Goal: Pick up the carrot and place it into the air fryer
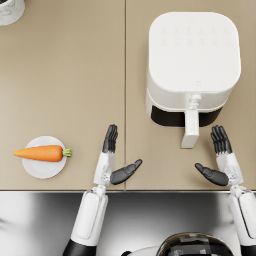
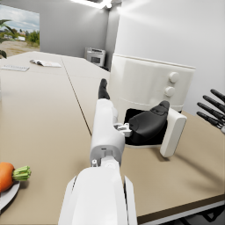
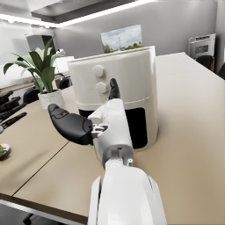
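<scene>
Left robot hand (image 2: 143,123) open above tabletop (image 2: 48,114), before air fryer (image 2: 149,85); carrot (image 2: 6,175) on plate (image 2: 5,196) well apart.

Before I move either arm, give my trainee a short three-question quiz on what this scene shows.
1. True or false: the orange carrot with its green stub lies on the small round white plate.
2. Which hand is nearer the carrot? A) the dark left hand B) the dark right hand
3. Fill in: the white box-shaped air fryer has a long white handle pointing toward the ____.

Key
1. True.
2. A. The left hand is open and holds nothing; the right hand is also open, near the handle.
3. Robot; a dark panel shows behind the handle, and the drawer looks shut.
</scene>
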Robot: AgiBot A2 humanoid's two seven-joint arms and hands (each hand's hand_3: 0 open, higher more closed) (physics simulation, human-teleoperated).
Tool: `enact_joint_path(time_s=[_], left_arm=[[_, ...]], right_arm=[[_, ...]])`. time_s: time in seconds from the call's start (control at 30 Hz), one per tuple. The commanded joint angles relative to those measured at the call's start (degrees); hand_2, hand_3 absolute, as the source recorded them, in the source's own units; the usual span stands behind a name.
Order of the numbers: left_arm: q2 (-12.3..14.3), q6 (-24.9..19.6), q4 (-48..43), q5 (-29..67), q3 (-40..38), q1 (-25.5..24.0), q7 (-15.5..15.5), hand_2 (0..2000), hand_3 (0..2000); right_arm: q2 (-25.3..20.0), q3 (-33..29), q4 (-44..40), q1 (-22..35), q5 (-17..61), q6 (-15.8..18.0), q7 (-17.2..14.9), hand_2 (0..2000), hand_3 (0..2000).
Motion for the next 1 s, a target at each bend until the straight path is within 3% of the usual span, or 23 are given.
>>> enact_joint_path(time_s=[0.03, 0.13, 0.43, 0.8, 0.87, 0.93, 1.0], left_arm=[[0.0, -0.6, -3.4, 0.0, -4.2, -0.3, -0.6, 0, 0], [-0.3, -1.6, -3.4, 0.0, -6.7, -2.9, -1.6, 0, 0], [-0.3, -2.1, -7.8, 23.0, -12.6, -8.7, -2.1, 0, 0], [0.3, -2.1, -6.0, 51.4, -27.4, -8.3, -2.1, 0, 0], [-1.3, -2.1, -4.4, 56.6, -30.4, -6.9, -2.5, 0, 0], [-2.0, -12.1, -3.6, 61.8, -32.5, -6.3, -9.7, 0, 0], [-2.0, -17.3, -2.9, 67.0, -34.3, -5.8, -13.6, 0, 0]], right_arm=[[-1.9, -0.6, 1.3, 3.0, 0.0, -0.6, 0.6, 0, 0], [-1.9, 0.1, 1.1, 2.1, 0.0, -1.6, 1.6, 0, 0], [-2.5, -0.3, 0.0, 0.4, 21.0, -2.1, 2.1, 0, 0], [-4.7, 0.2, -2.3, 1.6, 24.2, -2.1, 2.1, 0, 0], [-4.8, 0.1, -2.6, 1.4, 24.3, -2.1, 2.1, 0, 0], [-5.0, 0.2, -2.3, 1.2, 24.3, -2.1, 2.1, 0, 0], [-5.3, 0.0, -2.3, 1.2, 24.3, -2.1, 2.1, 0, 0]])
